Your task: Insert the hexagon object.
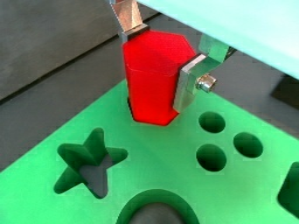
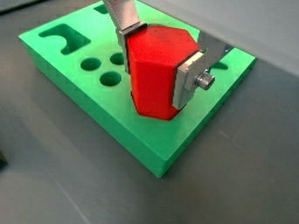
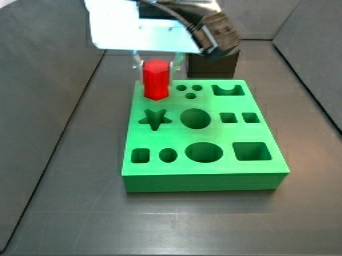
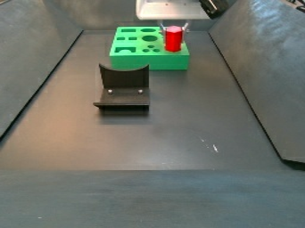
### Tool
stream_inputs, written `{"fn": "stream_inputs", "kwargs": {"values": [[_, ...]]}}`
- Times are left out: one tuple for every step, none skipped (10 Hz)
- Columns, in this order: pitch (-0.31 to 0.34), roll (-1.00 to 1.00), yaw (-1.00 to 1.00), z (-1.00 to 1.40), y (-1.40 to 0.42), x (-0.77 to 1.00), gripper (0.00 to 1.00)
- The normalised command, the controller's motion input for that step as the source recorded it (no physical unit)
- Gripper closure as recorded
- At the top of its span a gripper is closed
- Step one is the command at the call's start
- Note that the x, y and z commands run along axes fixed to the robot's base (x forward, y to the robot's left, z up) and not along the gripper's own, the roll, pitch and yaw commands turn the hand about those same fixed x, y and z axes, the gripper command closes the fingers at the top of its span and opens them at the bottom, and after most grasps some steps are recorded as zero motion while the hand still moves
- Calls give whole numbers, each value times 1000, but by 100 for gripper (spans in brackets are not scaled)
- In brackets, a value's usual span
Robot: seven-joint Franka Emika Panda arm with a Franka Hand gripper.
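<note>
Robot lab test cell: bare grey floor (image 4: 155, 151), dark enclosure walls (image 4: 256, 71), fixture (image 4: 121, 87), gripper (image 3: 156, 57) overhead

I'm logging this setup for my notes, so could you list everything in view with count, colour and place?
Peg: one, bright red, six-sided, upright at a corner of the board, its lower end in or at a hole there, between the gripper's fingers.
Board: one, green, with cut-out holes (star, circles, squares and others), on the floor at the far end in a side view.
Fixture: one, dark, on the floor in front of the board, apart from it.
Gripper: one, silver fingers, above the board's corner, shut on the peg's upper part.
</note>
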Motion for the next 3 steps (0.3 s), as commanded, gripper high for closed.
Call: {"fn": "stream_inputs", "kwargs": {"values": [[-144,89,0,-394,0,-394,100],[-94,-59,-34,-183,0,-166,100],[-34,0,0,-31,0,0,100]]}}
